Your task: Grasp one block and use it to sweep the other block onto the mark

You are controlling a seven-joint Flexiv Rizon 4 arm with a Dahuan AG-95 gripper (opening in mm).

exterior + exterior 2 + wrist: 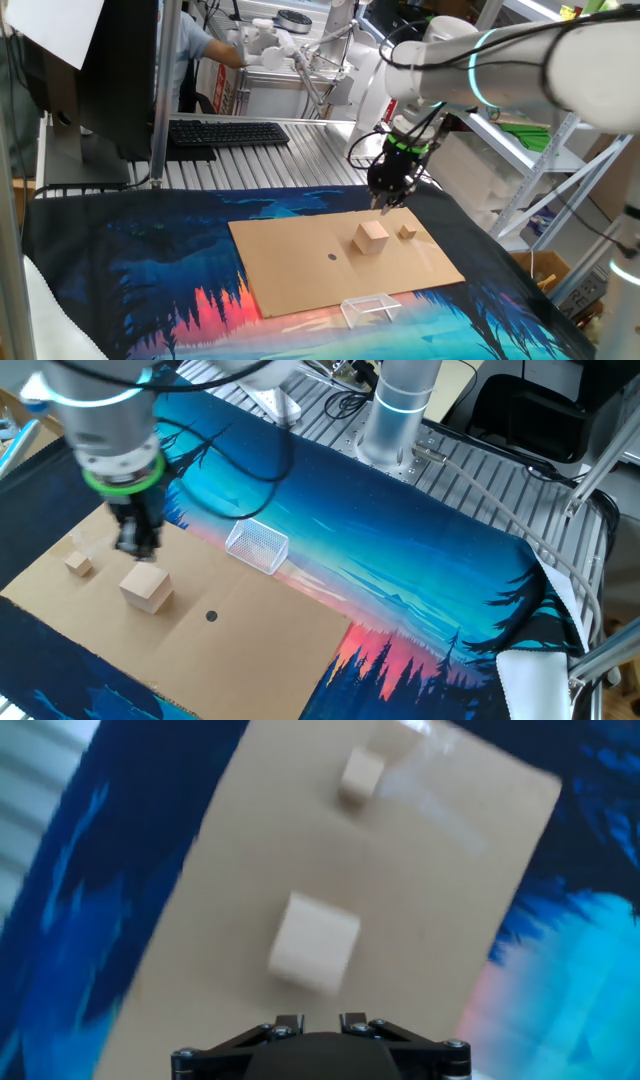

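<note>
— Two fixed cameras and the hand camera are up. What do I have on the left, by your side view?

— Farthest left I see a black keyboard (228, 132) on the ribbed metal bench (300, 160), with a dark monitor (100, 70) beside it. Nearer me, a cloth (130, 270) printed with a blue and red forest covers the bench, and a brown cardboard sheet (290, 265) lies flat on it.

— And the task pieces?

— Moving right along the sheet: first the mark (333, 257), a small dark dot. Then the larger cube (371, 237), near the dot but apart from it. Just beside the cube, on its right, sits the small block (406, 232); they are not touching. A clear plastic frame (367, 308) rests at the sheet's near edge.

— My claw?

— Your claw (385, 207) points down over the far edge of the sheet, behind the cube, touching neither block. The fingers look close together, but I can't tell whether they are clenched or released; the hand camera is blurred, though it shows the sheet and both blocks.

— Right side of the room?

— White arm (500, 50) reaching in from there, with metal shelving (540, 130) behind it.
</note>
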